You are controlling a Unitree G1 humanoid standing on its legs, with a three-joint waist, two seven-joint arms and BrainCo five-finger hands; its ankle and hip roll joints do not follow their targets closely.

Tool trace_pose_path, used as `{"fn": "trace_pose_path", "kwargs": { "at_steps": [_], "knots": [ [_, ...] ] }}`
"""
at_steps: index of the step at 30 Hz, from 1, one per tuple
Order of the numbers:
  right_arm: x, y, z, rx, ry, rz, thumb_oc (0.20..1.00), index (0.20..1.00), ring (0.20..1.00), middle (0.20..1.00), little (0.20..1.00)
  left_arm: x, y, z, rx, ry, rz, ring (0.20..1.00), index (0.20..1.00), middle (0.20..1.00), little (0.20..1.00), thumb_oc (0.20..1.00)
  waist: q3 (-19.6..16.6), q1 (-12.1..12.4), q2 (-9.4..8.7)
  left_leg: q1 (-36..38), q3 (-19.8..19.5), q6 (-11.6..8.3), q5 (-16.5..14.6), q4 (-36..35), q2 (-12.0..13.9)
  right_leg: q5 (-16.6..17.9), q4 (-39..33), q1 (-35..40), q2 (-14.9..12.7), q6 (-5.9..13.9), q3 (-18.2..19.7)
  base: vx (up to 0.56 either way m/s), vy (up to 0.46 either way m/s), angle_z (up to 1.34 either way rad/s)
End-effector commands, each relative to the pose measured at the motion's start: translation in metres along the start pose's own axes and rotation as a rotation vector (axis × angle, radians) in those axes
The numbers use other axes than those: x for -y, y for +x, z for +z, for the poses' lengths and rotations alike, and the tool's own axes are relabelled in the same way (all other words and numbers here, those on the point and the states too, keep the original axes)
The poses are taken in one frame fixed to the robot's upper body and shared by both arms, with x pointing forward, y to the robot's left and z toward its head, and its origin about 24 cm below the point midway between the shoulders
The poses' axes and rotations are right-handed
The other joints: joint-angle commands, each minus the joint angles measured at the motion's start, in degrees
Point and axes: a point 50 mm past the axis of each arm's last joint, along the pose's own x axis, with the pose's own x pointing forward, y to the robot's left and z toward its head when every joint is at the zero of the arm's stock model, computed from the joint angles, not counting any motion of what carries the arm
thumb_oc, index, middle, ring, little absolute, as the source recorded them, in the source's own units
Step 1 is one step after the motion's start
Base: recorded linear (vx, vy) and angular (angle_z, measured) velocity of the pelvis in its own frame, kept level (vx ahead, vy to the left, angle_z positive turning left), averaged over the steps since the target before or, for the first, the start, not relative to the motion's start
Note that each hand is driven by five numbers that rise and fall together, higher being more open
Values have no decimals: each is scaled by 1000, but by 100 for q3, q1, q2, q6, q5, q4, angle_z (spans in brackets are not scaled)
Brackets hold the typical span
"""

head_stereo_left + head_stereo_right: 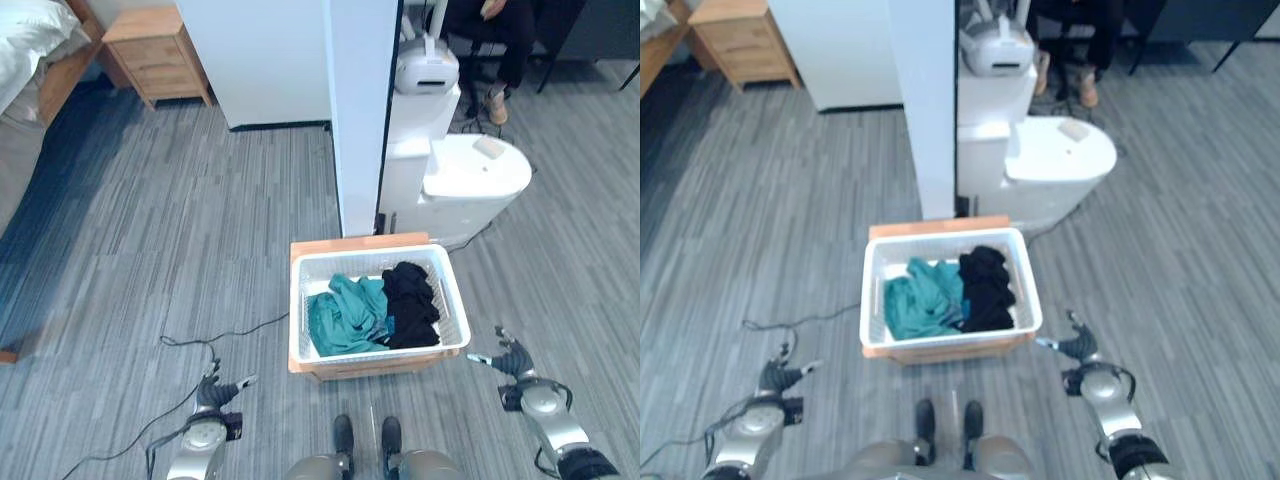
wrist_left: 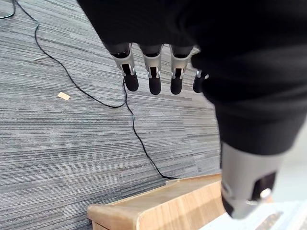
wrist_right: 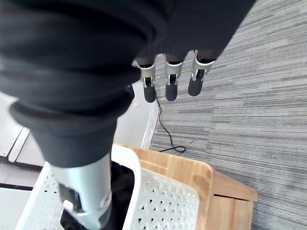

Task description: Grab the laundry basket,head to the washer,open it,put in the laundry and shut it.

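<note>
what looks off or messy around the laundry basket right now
Nothing stands out. The white laundry basket sits squarely on its low wooden stand, with the teal clothes and black clothes inside its rim and nothing spilled on the floor. The left hand and right hand are open on either side, clear of it.

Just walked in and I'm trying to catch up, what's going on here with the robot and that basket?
The robot stands over a white laundry basket holding teal clothes and black clothes, set on a low wooden stand on the grey floor. Neither hand touches it yet: the left hand hangs open off to the basket's left, and the right hand hangs open near its right edge. A white object sits just beyond, next to a white pillar.
</note>
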Motion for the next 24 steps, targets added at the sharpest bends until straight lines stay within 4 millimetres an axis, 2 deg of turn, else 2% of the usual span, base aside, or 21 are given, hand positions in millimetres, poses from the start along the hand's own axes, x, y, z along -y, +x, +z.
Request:
{"fn": "trace_pose_path", "kwargs": {
  "at_steps": [1,5,8,11,14,15,16,17,18,24],
  "knots": [
    [4,11,28,100,-59,-42,1000,1000,1000,1000,1000,0,12,42,168,14,28,1000,1000,1000,1000,1000,-18,62,-358,74,254,-144,-526,268,33,285,-96,-506,-313,677,351,-89,-5,-7],
    [-4,19,44,122,-45,-52,1000,1000,1000,1000,1000,21,19,70,241,43,-13,1000,1000,1000,1000,1000,46,9,-368,-257,284,-139,-396,216,28,342,-10,-884,-320,661,359,-86,-11,-4],
    [-18,28,61,134,-52,-28,1000,1000,1000,1000,1000,47,27,95,287,90,-57,1000,1000,1000,1000,1000,176,-23,-386,-551,300,-152,-205,74,34,386,70,-1255,-331,661,359,-85,-53,-4],
    [-31,33,73,144,-75,6,1000,1000,1000,1000,1000,63,31,106,292,157,-73,1000,1000,1000,1000,1000,268,-18,-380,-647,308,-170,-115,-13,56,411,98,-1411,-335,675,357,-50,-33,-3],
    [-43,36,82,149,-90,34,1000,1000,1000,1000,1000,71,35,107,271,207,-77,1000,1000,1000,1000,1000,337,-19,-372,-699,304,-183,-72,-36,59,420,97,-1477,-326,672,344,-13,-11,0],
    [-51,38,91,163,-96,58,1000,1000,1000,1000,1000,77,37,106,245,251,-85,1000,1000,1000,1000,1000,416,-23,-357,-715,291,-189,-68,-40,64,424,98,-1492,-313,674,342,0,0,0],
    [-59,38,100,185,-79,75,520,520,520,520,520,82,38,109,246,272,-87,316,316,316,316,316,476,-28,-344,-723,301,-195,-56,-40,63,441,95,-1494,-304,682,357,-30,-20,-2],
    [-59,38,101,185,-79,75,401,401,401,401,401,82,38,109,246,272,-87,316,316,316,316,316,466,-28,-348,-741,304,-196,-45,-40,60,454,90,-1511,-307,681,360,-14,-9,-3],
    [-59,38,101,185,-78,75,200,200,200,200,200,82,38,109,246,272,-87,200,200,200,200,200,463,-28,-349,-744,304,-196,-45,-40,60,454,90,-1514,-307,681,361,0,0,0],
    [-67,25,105,264,30,116,200,200,200,200,200,88,27,116,333,184,-107,200,200,200,200,200,501,-32,-308,-564,312,-196,-114,-40,52,422,68,-1348,-298,692,361,8,2,0]
  ]
}}
